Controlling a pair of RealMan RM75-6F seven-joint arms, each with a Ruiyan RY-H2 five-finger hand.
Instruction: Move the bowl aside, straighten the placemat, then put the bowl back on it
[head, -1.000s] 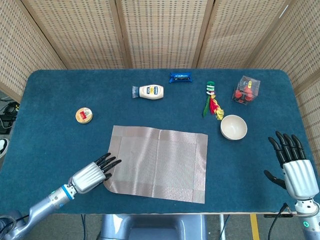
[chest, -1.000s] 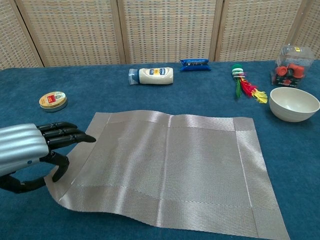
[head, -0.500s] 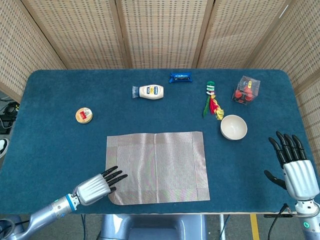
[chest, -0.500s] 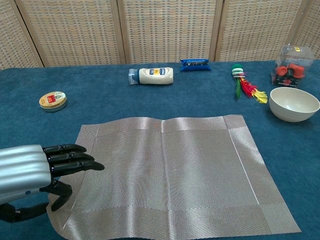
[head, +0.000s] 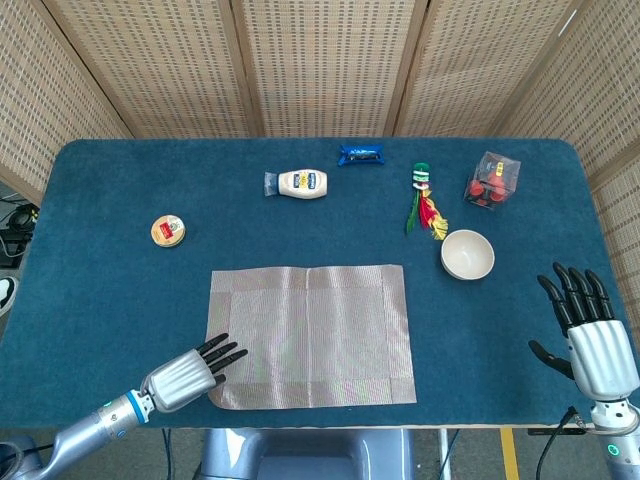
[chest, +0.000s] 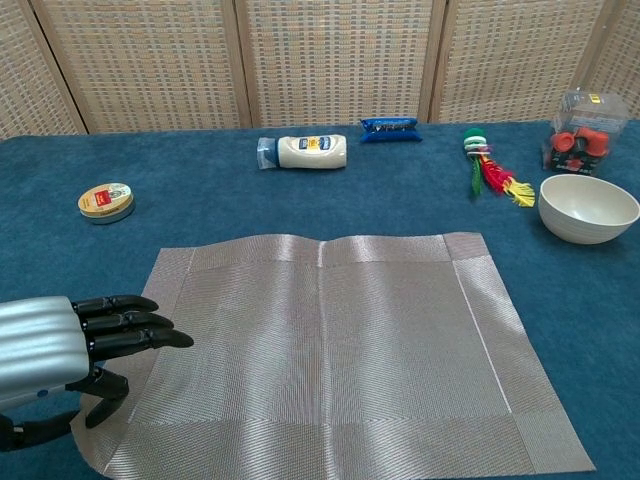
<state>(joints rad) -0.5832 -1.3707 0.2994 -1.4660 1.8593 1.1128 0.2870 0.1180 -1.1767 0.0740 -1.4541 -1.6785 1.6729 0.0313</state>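
On the blue worktop, toward its right side, my task's bowl sits upright and holds nothing, off the placemat and well apart from its right edge. Behind the bowl, a clear box encloses small red pieces. Along the far side lie a white squeeze bottle on its side, a blue packet and a red, yellow and green tassel toy; a round tin rests at the left, lid on.

My left hand lies at the placemat's near-left corner, fingers stretched out and apart over the weave, holding the corner. My right hand hovers beyond the worktop's right near corner, fingers spread upward, holding nothing.

Compared with one second ago, the placemat has turned from a skewed lie to edges running square with the worktop, and its near-left corner is still held in my left hand. My left hand has drawn back toward the near edge; the bowl has not moved.
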